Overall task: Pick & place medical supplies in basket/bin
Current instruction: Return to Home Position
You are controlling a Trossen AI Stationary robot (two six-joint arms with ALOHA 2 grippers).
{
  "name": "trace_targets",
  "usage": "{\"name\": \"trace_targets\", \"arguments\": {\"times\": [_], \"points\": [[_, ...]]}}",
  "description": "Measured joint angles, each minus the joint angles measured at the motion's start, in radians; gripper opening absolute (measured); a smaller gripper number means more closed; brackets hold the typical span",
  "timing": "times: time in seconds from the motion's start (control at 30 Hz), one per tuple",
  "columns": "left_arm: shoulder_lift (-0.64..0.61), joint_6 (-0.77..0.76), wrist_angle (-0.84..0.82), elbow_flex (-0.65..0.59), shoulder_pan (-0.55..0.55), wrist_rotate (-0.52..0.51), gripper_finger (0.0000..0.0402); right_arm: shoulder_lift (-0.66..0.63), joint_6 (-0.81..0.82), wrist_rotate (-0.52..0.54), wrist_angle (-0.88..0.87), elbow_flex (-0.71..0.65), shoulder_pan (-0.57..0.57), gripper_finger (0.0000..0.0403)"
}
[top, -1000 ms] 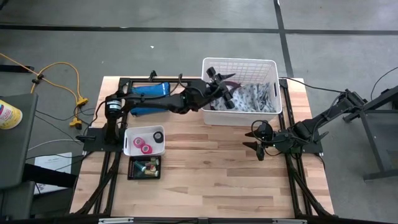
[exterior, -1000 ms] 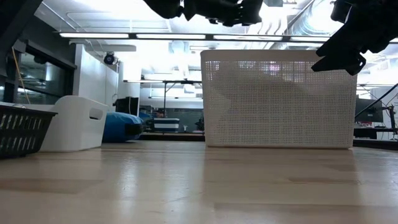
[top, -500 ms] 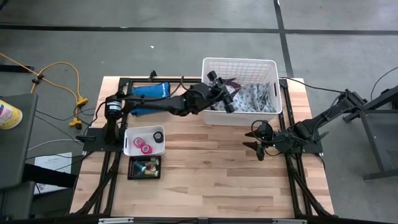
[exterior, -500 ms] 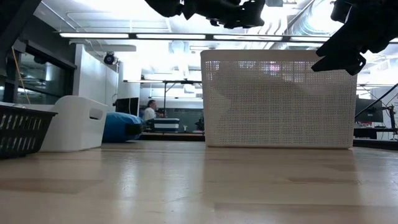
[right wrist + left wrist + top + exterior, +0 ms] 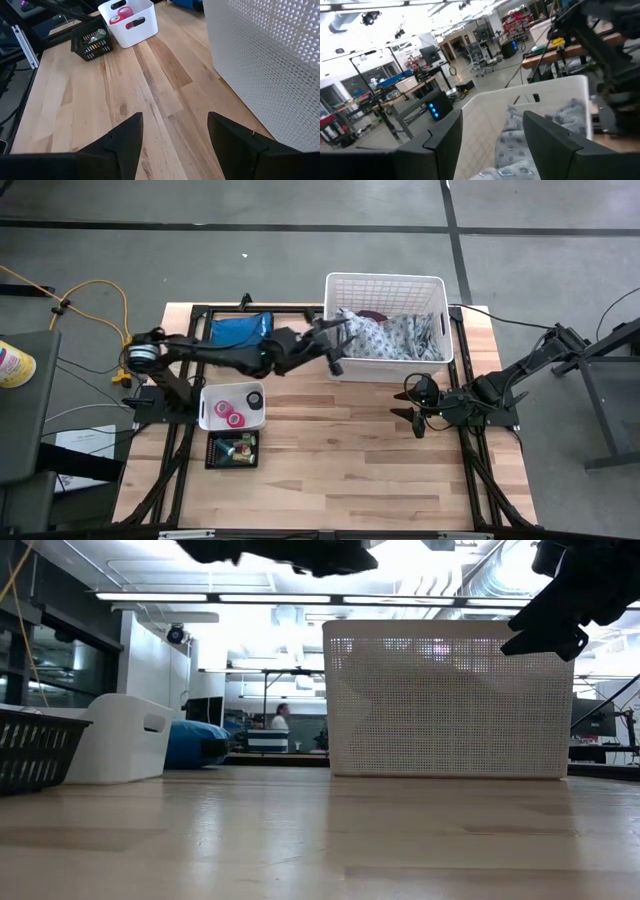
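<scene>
Just at the left wall of the big white basket [image 5: 390, 368], the left gripper [image 5: 334, 347] hung with its fingers part open and nothing between them. A second before it was over the basket; now it had pulled back to the left. The grey-patterned cloth [image 5: 395, 335] lay inside the basket, with a bit of maroon cloth [image 5: 372, 313] behind it. The pink rolls [image 5: 228, 415] sat in the small white tray [image 5: 203, 405] at near left, with the black crate [image 5: 232, 465] just nearer. The right gripper [image 5: 413, 404] waited low by the basket's near right side, fingers part open too. I think the putting away was done and the arm was going home.
</scene>
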Motion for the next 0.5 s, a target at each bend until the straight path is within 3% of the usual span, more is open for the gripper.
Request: {"name": "trace_targets", "arguments": {"times": [0.33, 0.5], "points": [[-0.151, 0.0, 0.012, -0.173, -0.085, -0.012, 0.0201, 0.0, 0.0, 0.0, 0.0, 0.0, 0.0, 0.021], [-0.203, -0.013, -0.037, -0.213, -0.142, -0.099, 0.0201, 0.0, 0.0, 0.0, 0.0, 0.0, 0.0, 0.021]]}}
